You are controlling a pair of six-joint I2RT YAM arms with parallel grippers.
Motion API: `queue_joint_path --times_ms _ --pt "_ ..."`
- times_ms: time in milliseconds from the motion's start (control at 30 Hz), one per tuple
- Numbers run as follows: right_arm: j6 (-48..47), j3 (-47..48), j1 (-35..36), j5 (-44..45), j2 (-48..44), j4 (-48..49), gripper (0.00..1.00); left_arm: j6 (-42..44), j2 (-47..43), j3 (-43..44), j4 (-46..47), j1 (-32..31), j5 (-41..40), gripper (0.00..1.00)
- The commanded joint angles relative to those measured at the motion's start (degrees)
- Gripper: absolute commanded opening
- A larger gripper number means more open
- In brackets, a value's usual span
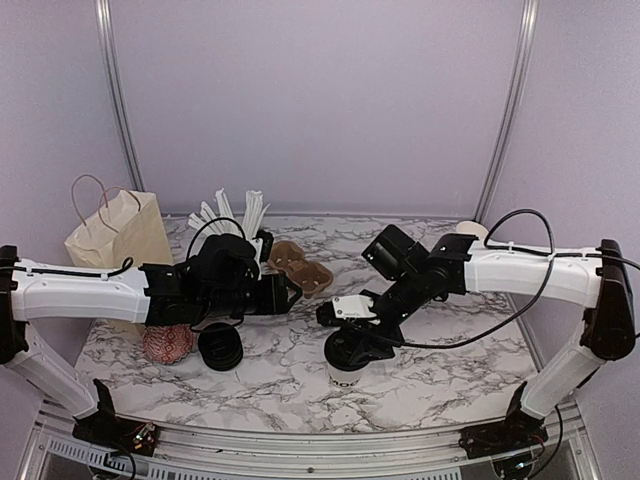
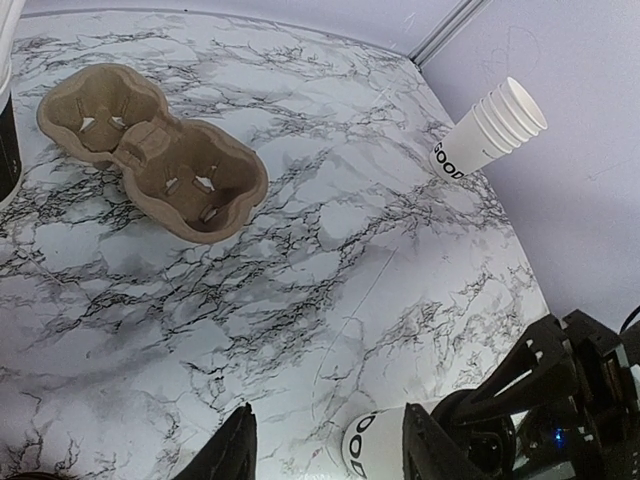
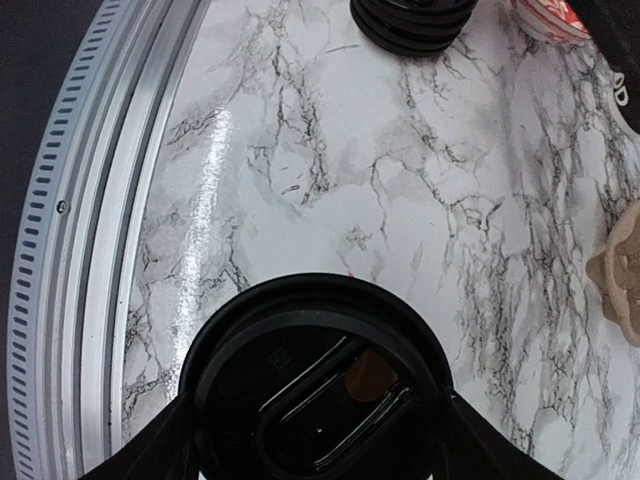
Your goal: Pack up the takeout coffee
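Observation:
One takeout coffee, a white cup point(image 1: 342, 378) with a black lid point(image 3: 315, 375), stands near the table's front edge. My right gripper point(image 1: 347, 350) comes down over it from above. In the right wrist view its two fingers lie against opposite sides of the lid's rim. My left gripper point(image 1: 288, 293) hovers left of the cup and above the table. It is open with nothing between its fingers point(image 2: 235, 450). In the left wrist view the same cup point(image 2: 375, 445) shows beyond them, with its black lettering.
A brown two-cup carrier point(image 1: 300, 268) lies behind the grippers. A stack of black lids point(image 1: 220, 348) and a red-patterned bowl point(image 1: 167, 343) sit at front left. A paper bag point(image 1: 120, 232) and white sticks point(image 1: 230, 212) stand at back left. Stacked empty cups point(image 2: 490, 135) lie by the right wall.

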Motion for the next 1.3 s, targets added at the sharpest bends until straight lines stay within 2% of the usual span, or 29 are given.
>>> queue_joint_path --times_ms 0,267,500,733,1267 --pt "0.23 5.58 -5.07 3.05 -0.04 0.58 0.72 0.73 0.26 -0.19 -0.09 0.25 0.49 0.50" --pt "2.90 17.64 -21.60 5.55 7.20 2.47 0.71 3.57 0.18 0.24 -0.70 0.25 2.06 0.50" --pt "9.63 29.44 -28.82 9.07 17.44 4.58 0.71 8.67 1.70 2.34 -2.55 0.12 7.81 0.50" --pt "13.93 36.62 -31.75 10.58 25.78 4.09 0.72 9.55 2.89 3.72 -4.89 -0.27 8.71 0.49" --pt "19.06 44.50 -34.19 12.02 34.59 2.78 0.75 10.36 4.20 4.89 -7.26 -0.89 8.71 0.49"
